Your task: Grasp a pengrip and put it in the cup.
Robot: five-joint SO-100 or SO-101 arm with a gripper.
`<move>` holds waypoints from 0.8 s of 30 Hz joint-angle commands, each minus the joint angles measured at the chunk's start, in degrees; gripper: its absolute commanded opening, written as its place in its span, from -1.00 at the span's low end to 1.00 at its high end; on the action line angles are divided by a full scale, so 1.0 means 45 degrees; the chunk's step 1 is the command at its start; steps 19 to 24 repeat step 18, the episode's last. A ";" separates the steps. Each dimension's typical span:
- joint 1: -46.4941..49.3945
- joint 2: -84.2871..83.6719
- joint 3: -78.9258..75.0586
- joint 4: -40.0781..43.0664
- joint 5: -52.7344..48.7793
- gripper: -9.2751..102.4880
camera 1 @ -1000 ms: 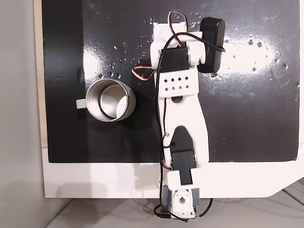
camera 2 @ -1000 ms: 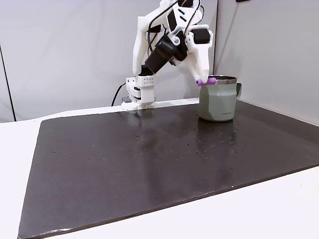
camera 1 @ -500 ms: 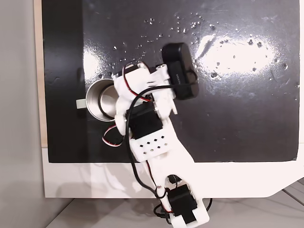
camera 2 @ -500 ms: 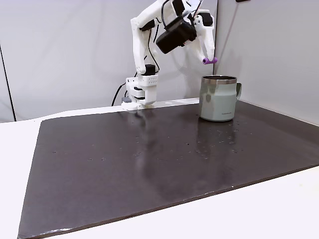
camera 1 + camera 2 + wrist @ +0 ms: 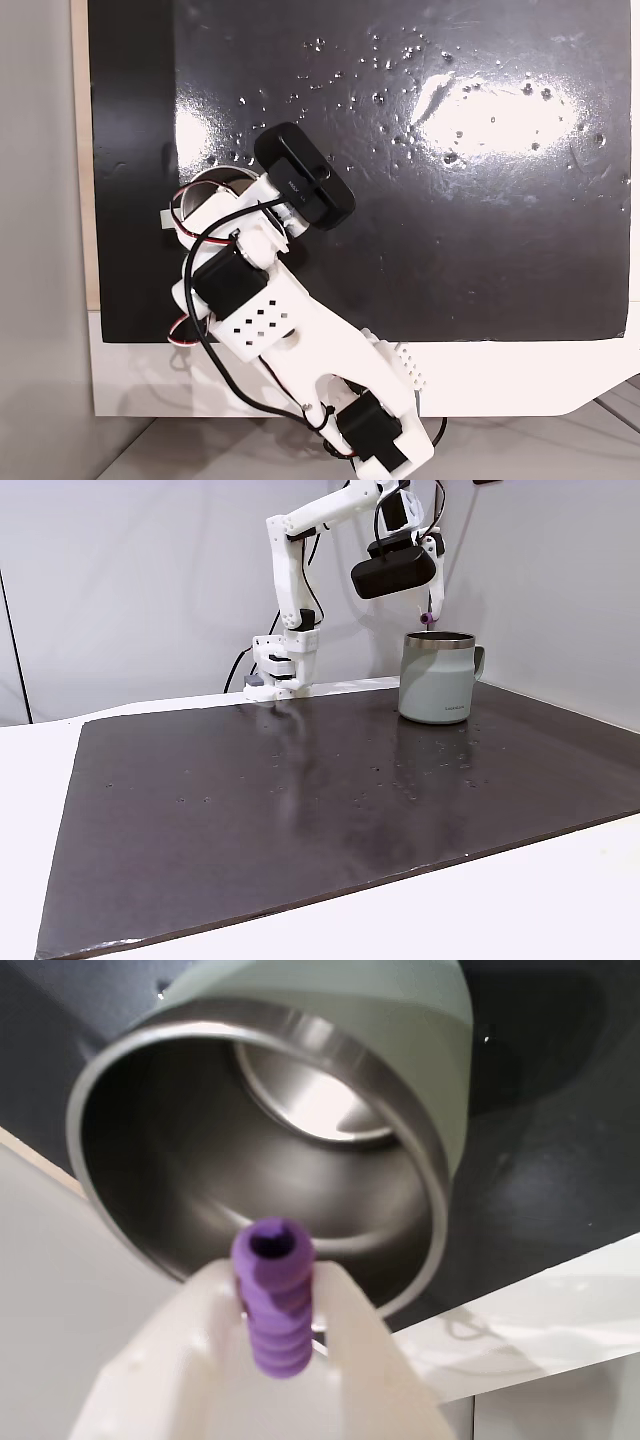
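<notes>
Wrist view: the white gripper (image 5: 275, 1305) pinches the pengrip (image 5: 273, 1295) between its two fingers, the purple ribbed cylinder pointing with its hollow end toward the cup (image 5: 430, 1090). The cup's open mouth lies directly beyond the pengrip's tip, its shiny inside bare, and the pengrip is apart from the rim. To the right of the cup the dark mat (image 5: 540, 1150) runs on to a white table edge (image 5: 540, 1310).

In a fixed view from the side, the mat (image 5: 250, 810) stretches wide and bare at left. The arm's base (image 5: 280, 670) stands at the mat's far edge, and the arm reaches rightward and high. The gripper (image 5: 428, 615) hangs just above the cup (image 5: 437, 680), holding the pengrip (image 5: 426, 617) over the rim. The cup stands upright near the mat's far right corner, handle to the right.

In a fixed view from above, the cup (image 5: 205, 190) sits near the mat's left side, largely covered by the arm (image 5: 270, 320). Right of it the mat (image 5: 480, 200) is bare but for small specks.
</notes>
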 commanded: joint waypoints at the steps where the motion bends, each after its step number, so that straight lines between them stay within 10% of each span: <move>1: -0.0098 0.0039 -0.0039 0.0039 0.0000 -0.83; 8: 0.0137 0.0293 0.0137 -0.0176 0.0137 -0.50; 24: 0.0293 0.0273 0.0078 -0.0313 0.0098 -0.50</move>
